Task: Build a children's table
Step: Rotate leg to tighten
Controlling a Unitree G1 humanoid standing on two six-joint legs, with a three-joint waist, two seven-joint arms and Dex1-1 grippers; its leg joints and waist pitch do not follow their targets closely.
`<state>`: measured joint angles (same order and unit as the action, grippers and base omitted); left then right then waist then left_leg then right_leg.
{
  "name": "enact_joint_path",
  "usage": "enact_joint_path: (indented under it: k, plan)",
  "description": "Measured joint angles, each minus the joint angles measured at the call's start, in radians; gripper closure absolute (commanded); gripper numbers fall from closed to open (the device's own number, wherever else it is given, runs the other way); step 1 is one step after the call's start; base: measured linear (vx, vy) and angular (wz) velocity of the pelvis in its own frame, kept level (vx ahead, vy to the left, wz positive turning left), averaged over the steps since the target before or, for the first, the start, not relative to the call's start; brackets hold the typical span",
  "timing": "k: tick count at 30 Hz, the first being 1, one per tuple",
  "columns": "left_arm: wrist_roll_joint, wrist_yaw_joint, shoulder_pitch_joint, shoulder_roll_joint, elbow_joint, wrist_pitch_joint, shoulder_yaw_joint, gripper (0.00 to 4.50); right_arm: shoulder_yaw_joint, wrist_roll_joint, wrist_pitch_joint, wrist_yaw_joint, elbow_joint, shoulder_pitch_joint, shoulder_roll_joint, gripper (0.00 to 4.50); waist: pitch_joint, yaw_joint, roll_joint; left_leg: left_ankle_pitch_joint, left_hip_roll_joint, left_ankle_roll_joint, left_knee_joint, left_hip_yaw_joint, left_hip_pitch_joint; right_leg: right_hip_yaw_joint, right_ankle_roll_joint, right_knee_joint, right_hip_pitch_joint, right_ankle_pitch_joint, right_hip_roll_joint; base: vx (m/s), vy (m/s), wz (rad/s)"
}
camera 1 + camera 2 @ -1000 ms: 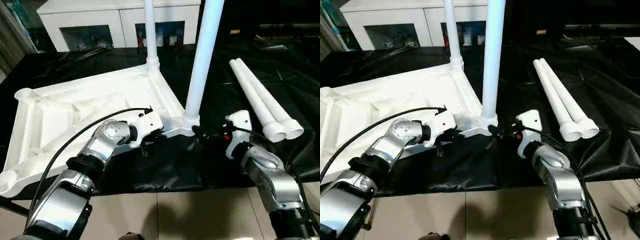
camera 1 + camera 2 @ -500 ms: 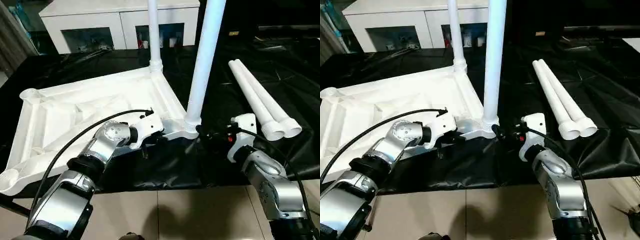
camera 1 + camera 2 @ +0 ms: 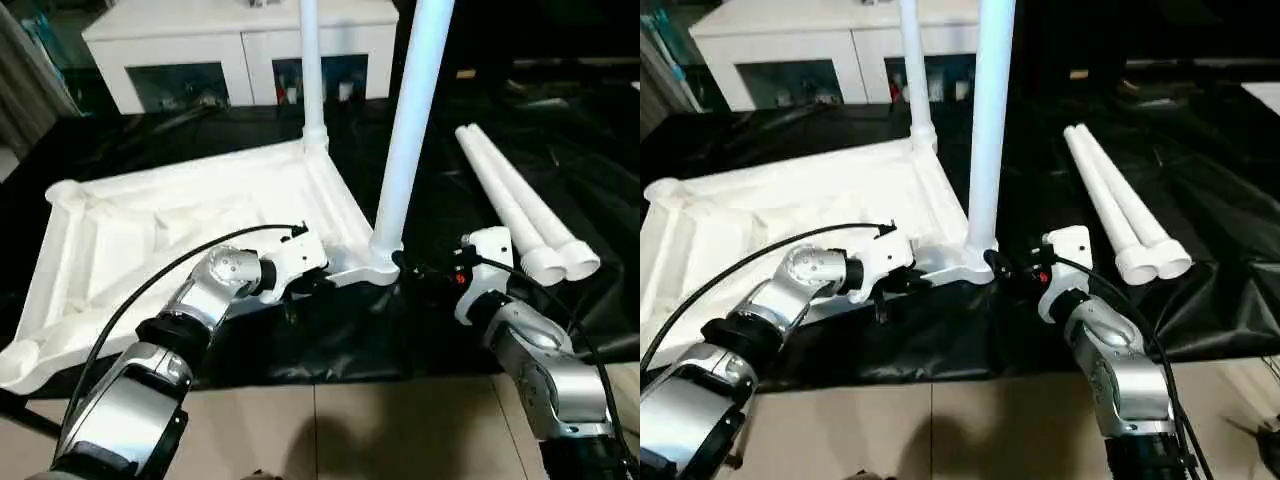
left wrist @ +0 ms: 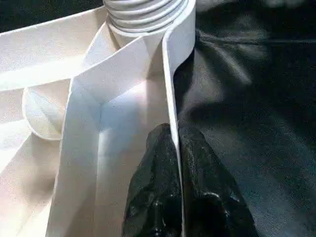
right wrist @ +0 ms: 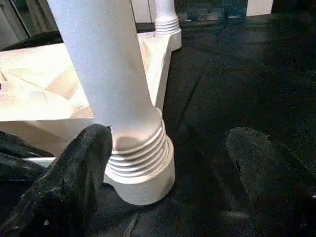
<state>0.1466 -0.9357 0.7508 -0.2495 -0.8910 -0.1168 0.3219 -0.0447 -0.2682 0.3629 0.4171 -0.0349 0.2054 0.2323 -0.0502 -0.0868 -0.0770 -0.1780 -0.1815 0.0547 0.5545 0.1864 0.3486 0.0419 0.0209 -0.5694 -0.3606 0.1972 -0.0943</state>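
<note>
The children's table top [image 3: 180, 215] lies upside down on black cloth, ribs facing up. One leg [image 3: 410, 130] stands upright in the near right corner socket. A second leg [image 3: 311, 70] stands in the far right corner. Two loose legs [image 3: 510, 200] lie side by side to the right. My left gripper [image 4: 174, 132] is shut on the top's thin front rim [image 4: 170, 89], just left of the near leg's socket. My right gripper [image 5: 170, 133] is open at the near leg's ribbed base [image 5: 140, 168], which stands between its fingers, close to one fingertip [image 5: 94, 143].
A white cabinet [image 3: 240, 50] with glass-fronted compartments stands behind the work surface. The black cloth [image 3: 330, 340] reaches the front edge, with tiled floor [image 3: 350, 430] below it. The loose legs' wide ends [image 3: 565, 262] lie near my right forearm.
The head view has tilted a little. My right arm has shifted slightly rightward beside the near leg. The left gripper keeps its hold on the rim.
</note>
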Motion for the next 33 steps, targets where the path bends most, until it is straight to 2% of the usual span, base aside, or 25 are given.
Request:
enact_joint_path:
  k: [7, 10, 15, 16, 18, 19, 21, 22, 23, 24, 25, 26, 27, 28, 29, 30, 31, 32, 33]
  plan:
    - [0.000, -0.002, 0.004, 0.000, 0.000, -0.014, 0.000, 4.50, 0.000, 0.000, 0.000, -0.003, 0.000, 0.000, 0.000, 0.45, 0.003, -0.001, -0.004, -0.015, 0.004, -0.016, 0.004, -0.002, 0.001, 0.001, -0.017, -0.006, 0.004, 0.023, 0.000, 0.070, 0.004, 0.03]
    - [0.000, -0.009, 0.005, 0.000, 0.000, -0.016, 0.000, 4.50, 0.000, 0.002, 0.000, -0.003, 0.000, 0.000, 0.002, 0.45, 0.004, -0.001, -0.005, -0.025, 0.005, -0.022, 0.011, -0.009, 0.000, 0.003, -0.022, -0.008, 0.013, 0.035, 0.000, 0.058, 0.001, 0.08]
    - [0.000, -0.010, 0.005, 0.000, 0.001, -0.017, 0.000, 4.50, 0.003, 0.016, -0.001, -0.010, -0.008, 0.008, 0.010, 0.45, 0.005, -0.001, -0.006, -0.033, 0.007, -0.030, 0.017, -0.016, 0.001, 0.004, -0.019, -0.009, 0.018, 0.043, 0.000, 0.011, 0.000, 0.01]
    - [0.000, -0.010, 0.005, 0.000, 0.001, -0.017, 0.000, 4.50, 0.003, 0.023, -0.001, -0.017, -0.011, 0.012, 0.011, 0.45, 0.004, -0.001, -0.005, -0.033, 0.009, -0.032, 0.018, -0.018, 0.006, 0.006, -0.018, -0.009, 0.020, 0.043, -0.001, 0.000, 0.000, 0.00]
    - [0.006, -0.011, 0.008, 0.005, 0.005, -0.017, 0.002, 4.50, -0.005, 0.027, -0.001, -0.026, -0.016, 0.018, 0.017, 0.45, 0.008, 0.012, -0.010, -0.049, 0.014, -0.071, 0.054, -0.048, 0.039, 0.048, 0.006, -0.007, 0.031, 0.051, -0.012, -0.002, 0.001, 0.19]
    - [0.007, -0.012, 0.008, 0.004, 0.005, -0.017, 0.002, 4.50, -0.006, 0.027, -0.001, -0.027, -0.016, 0.018, 0.020, 0.45, 0.010, 0.030, -0.015, -0.056, 0.019, -0.102, 0.073, -0.068, 0.055, 0.081, 0.018, -0.005, 0.043, 0.057, -0.021, 0.010, -0.002, 0.65]
    - [0.006, -0.013, 0.007, -0.002, 0.005, -0.018, 0.002, 4.50, -0.005, 0.028, -0.001, -0.027, -0.017, 0.019, 0.019, 0.45, 0.007, 0.047, -0.020, -0.057, 0.028, -0.104, 0.079, -0.099, 0.056, 0.113, 0.021, -0.005, 0.065, 0.067, -0.028, 0.034, -0.013, 0.66]
    - [0.004, -0.015, 0.001, -0.007, 0.004, -0.020, 0.000, 4.50, -0.006, 0.025, 0.000, -0.029, -0.017, 0.021, 0.007, 0.45, 0.005, 0.056, -0.021, -0.057, 0.025, -0.102, 0.076, -0.100, 0.039, 0.104, 0.008, -0.017, 0.064, 0.078, -0.023, 0.090, -0.062, 0.24]
    - [0.003, -0.020, -0.003, -0.014, 0.001, -0.020, -0.001, 4.50, -0.006, 0.021, 0.000, -0.030, -0.018, 0.027, -0.009, 0.45, 0.003, 0.059, -0.022, -0.061, 0.028, -0.095, 0.073, -0.099, 0.026, 0.084, -0.033, -0.058, 0.048, 0.096, -0.021, 0.090, -0.062, 0.24]
    - [0.002, -0.020, -0.004, -0.019, -0.005, -0.020, -0.005, 4.50, -0.006, 0.014, 0.000, -0.032, -0.016, 0.030, -0.022, 0.45, 0.002, 0.069, -0.017, -0.065, 0.036, -0.088, 0.075, -0.097, 0.018, 0.065, -0.051, -0.100, 0.032, 0.107, -0.018, 0.054, -0.069, -0.06]
    - [0.000, -0.018, -0.004, -0.024, -0.011, -0.020, -0.014, 4.50, -0.006, 0.011, 0.000, -0.038, -0.016, 0.029, -0.020, 0.45, 0.001, 0.075, -0.008, -0.068, 0.046, -0.084, 0.078, -0.094, 0.010, 0.039, -0.044, -0.134, 0.006, 0.111, -0.016, 0.017, -0.081, 0.01]
    - [-0.002, -0.018, -0.004, -0.025, -0.012, -0.020, -0.021, 4.50, -0.008, 0.011, 0.000, -0.039, -0.016, 0.029, -0.014, 0.45, 0.000, 0.077, 0.004, -0.069, 0.058, -0.082, 0.080, -0.088, 0.008, 0.014, -0.019, -0.129, -0.010, 0.115, -0.016, 0.017, -0.081, 0.01]
    - [-0.005, -0.014, -0.004, -0.019, -0.017, -0.020, -0.023, 4.50, -0.016, 0.011, 0.000, -0.039, -0.017, 0.023, -0.004, 0.45, -0.001, 0.075, 0.008, -0.071, 0.061, -0.089, 0.083, -0.086, 0.008, 0.001, 0.002, -0.137, -0.005, 0.116, -0.014, 0.038, -0.108, 0.09]
    - [-0.006, -0.012, -0.004, -0.007, -0.020, -0.020, -0.023, 4.50, -0.028, 0.012, 0.001, -0.040, -0.019, 0.015, 0.008, 0.45, -0.006, 0.061, 0.013, -0.080, 0.063, -0.130, 0.099, -0.077, 0.019, -0.003, -0.001, -0.131, 0.000, 0.117, -0.004, 0.069, -0.099, 0.11]
    - [-0.007, -0.016, -0.004, 0.016, -0.019, -0.020, -0.015, 4.50, -0.042, 0.012, 0.001, -0.041, -0.026, 0.012, 0.015, 0.45, -0.002, 0.048, 0.007, -0.087, 0.063, -0.153, 0.145, -0.076, 0.039, -0.004, -0.003, -0.119, 0.010, 0.114, 0.004, 0.069, -0.099, 0.11]
    - [-0.005, -0.022, -0.004, 0.026, -0.019, -0.020, -0.003, 4.50, -0.051, 0.012, 0.002, -0.041, -0.024, 0.009, 0.020, 0.45, 0.001, 0.040, 0.001, -0.083, 0.065, -0.146, 0.167, -0.076, 0.049, -0.003, 0.000, -0.109, 0.021, 0.111, 0.007, 0.053, -0.058, 0.10]
    - [-0.005, -0.028, -0.004, 0.030, -0.017, -0.020, 0.002, 4.50, -0.051, 0.012, 0.002, -0.040, -0.018, 0.011, 0.021, 0.45, 0.005, 0.031, -0.008, -0.077, 0.065, -0.126, 0.155, -0.073, 0.053, -0.005, -0.001, -0.101, 0.028, 0.109, 0.020, 0.000, 0.000, 0.00]
    - [-0.004, -0.036, -0.002, 0.028, -0.017, -0.022, 0.003, 4.50, -0.045, 0.011, 0.001, -0.039, -0.009, 0.014, 0.017, 0.45, 0.010, 0.023, -0.033, -0.051, 0.047, -0.071, 0.097, -0.074, 0.050, 0.000, -0.010, -0.090, 0.035, 0.108, 0.052, 0.000, 0.000, 0.00]
    - [-0.004, -0.036, -0.001, 0.018, -0.017, -0.023, 0.003, 4.50, -0.044, 0.011, 0.002, -0.041, -0.010, 0.014, 0.005, 0.45, 0.009, 0.017, -0.035, -0.055, 0.030, -0.016, 0.101, -0.070, 0.041, -0.001, -0.012, -0.088, 0.036, 0.109, 0.058, 0.087, 0.006, -0.30]
